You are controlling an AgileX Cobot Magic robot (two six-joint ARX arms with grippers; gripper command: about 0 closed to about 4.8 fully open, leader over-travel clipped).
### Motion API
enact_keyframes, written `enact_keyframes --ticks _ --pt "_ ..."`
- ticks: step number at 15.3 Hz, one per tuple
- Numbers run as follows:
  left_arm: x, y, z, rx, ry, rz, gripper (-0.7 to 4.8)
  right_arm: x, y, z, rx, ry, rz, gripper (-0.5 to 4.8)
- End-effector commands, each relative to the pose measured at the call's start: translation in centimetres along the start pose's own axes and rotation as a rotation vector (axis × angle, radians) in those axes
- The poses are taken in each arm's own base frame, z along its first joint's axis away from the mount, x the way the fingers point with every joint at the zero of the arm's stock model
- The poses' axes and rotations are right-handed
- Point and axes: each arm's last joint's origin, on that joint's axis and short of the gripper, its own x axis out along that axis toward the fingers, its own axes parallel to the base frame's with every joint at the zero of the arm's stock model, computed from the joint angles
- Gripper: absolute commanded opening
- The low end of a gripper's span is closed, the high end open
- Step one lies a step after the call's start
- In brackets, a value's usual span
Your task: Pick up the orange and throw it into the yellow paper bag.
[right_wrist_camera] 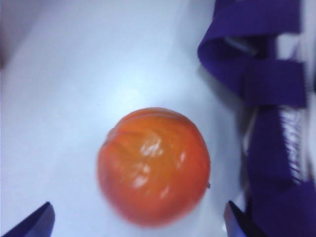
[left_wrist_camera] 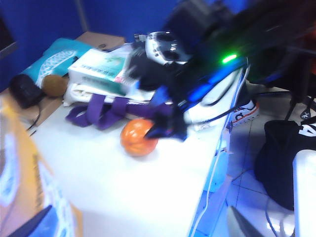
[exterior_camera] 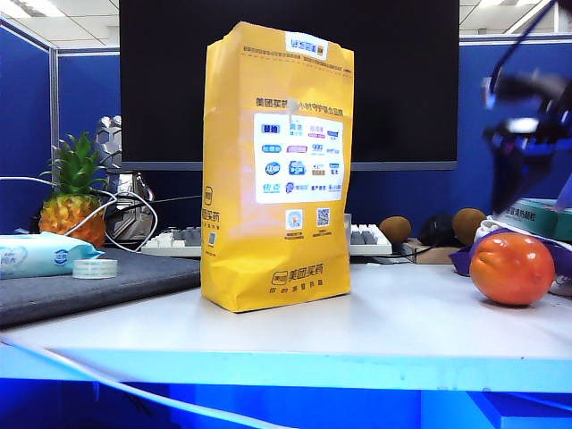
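White tabletop [exterior_camera: 393, 322] spans the lower half of the exterior frame, a dark monitor [exterior_camera: 286, 80] filling the upper centre behind it. Tall bright yellow paper bag [exterior_camera: 277, 170] with a white panel of blue logos stands upright at frame centre, top folded over. Grey mat [exterior_camera: 98, 281] at lower left carries a pale blue wipes packet [exterior_camera: 40, 253] and a clear tape roll [exterior_camera: 95, 268]. Small pineapple with green leaves [exterior_camera: 73, 201] stands at mid left, behind the mat. Glossy round orange [exterior_camera: 512, 268] rests on the table at lower right, well apart from the bag, just beside a purple strap [right_wrist_camera: 266, 98]. Right gripper [right_wrist_camera: 138, 219] hangs directly over the orange, its dark fingertips [right_wrist_camera: 34, 222] spread wide on either side of the fruit, not touching it; in the exterior frame the arm is a dark blur at upper right. Brown fuzzy kiwis [exterior_camera: 395, 230] sit at mid right near a keyboard [exterior_camera: 366, 238]. Left gripper: only a dark edge at the bottom of its wrist frame, but it is open.
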Motion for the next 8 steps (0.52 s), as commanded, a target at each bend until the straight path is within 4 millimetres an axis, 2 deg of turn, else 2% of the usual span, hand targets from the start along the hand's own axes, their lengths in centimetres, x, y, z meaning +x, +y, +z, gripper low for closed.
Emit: enact_keyframes --ticks 1,8 --pt "0.7 -0.7 0.4 0.01 -0.008 0.0 4.79 2.0 -0.4 0.1 0.004 -0.002 0.007 4.79" --pt "0.8 -0.8 0.4 -0.002 -0.003 0.005 4.79 5.5 -0.6 -1.4 -0.011 0.113 -0.01 4.79"
